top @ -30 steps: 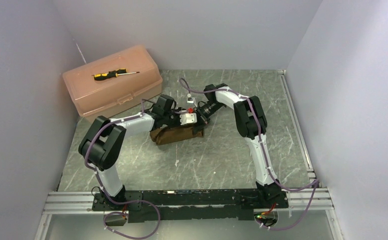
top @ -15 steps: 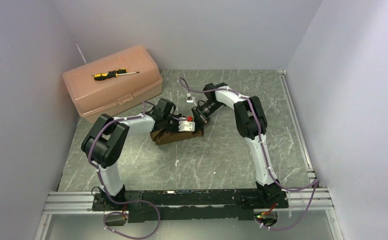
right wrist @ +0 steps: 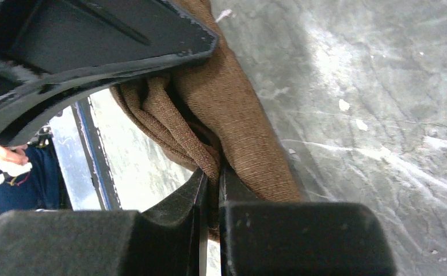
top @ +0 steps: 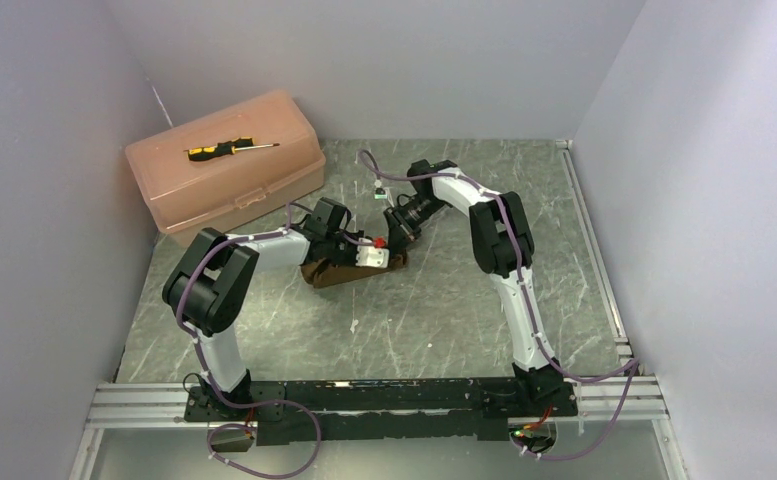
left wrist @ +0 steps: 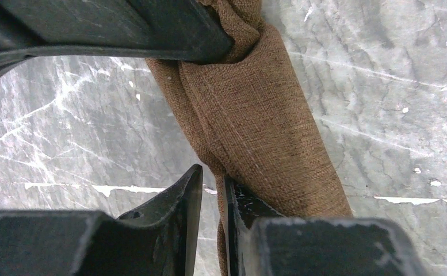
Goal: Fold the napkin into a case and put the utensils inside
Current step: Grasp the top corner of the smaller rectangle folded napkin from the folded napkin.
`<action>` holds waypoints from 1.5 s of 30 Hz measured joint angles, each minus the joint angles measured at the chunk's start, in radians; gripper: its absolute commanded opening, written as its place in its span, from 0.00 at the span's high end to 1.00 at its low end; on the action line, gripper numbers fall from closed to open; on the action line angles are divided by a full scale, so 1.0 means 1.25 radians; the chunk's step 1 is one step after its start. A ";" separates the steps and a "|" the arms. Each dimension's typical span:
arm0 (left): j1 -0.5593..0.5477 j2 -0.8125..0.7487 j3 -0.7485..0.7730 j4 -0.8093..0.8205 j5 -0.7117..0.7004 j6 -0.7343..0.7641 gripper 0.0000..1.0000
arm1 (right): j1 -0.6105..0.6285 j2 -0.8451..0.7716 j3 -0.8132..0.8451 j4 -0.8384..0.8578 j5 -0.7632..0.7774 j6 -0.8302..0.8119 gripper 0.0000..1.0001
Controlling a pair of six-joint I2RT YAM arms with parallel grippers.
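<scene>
The brown napkin (top: 336,272) lies bunched as a short roll on the grey marble table, between the two arms. My left gripper (top: 367,256) is over its top edge. In the left wrist view the jaws (left wrist: 212,192) stand almost together with a thin edge of the napkin (left wrist: 255,121) between them. My right gripper (top: 396,236) is at the napkin's right end. In the right wrist view it (right wrist: 212,181) is shut on a fold of the napkin (right wrist: 238,115), which is raised off the table. No utensils are in view.
A pink plastic box (top: 264,185) stands at the back left, with a yellow-and-black screwdriver (top: 229,149) on its lid. Walls close in the left, back and right. The metal rail (top: 364,400) with the arm bases runs along the near edge.
The right gripper has shifted a little back and the left one a little towards the front, with the napkin held. The cloth looks about as long and as bunched as before, and its right end is in roughly the same place.
</scene>
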 measured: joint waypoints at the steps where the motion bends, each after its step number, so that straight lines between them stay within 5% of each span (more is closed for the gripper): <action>1: 0.000 0.000 0.000 0.000 0.000 0.002 0.75 | -0.002 0.007 0.002 -0.001 0.005 0.003 1.00; 18: -0.006 -0.060 0.162 0.019 -0.018 -0.240 0.72 | -0.016 0.058 0.049 -0.037 -0.019 0.037 1.00; 29: -0.046 -0.102 0.081 -0.228 0.119 -0.066 0.77 | -0.017 0.058 0.047 -0.034 -0.019 0.049 1.00; 45: -0.050 -0.072 -0.017 -0.087 0.008 -0.009 0.83 | -0.020 0.057 0.031 -0.021 -0.042 0.050 1.00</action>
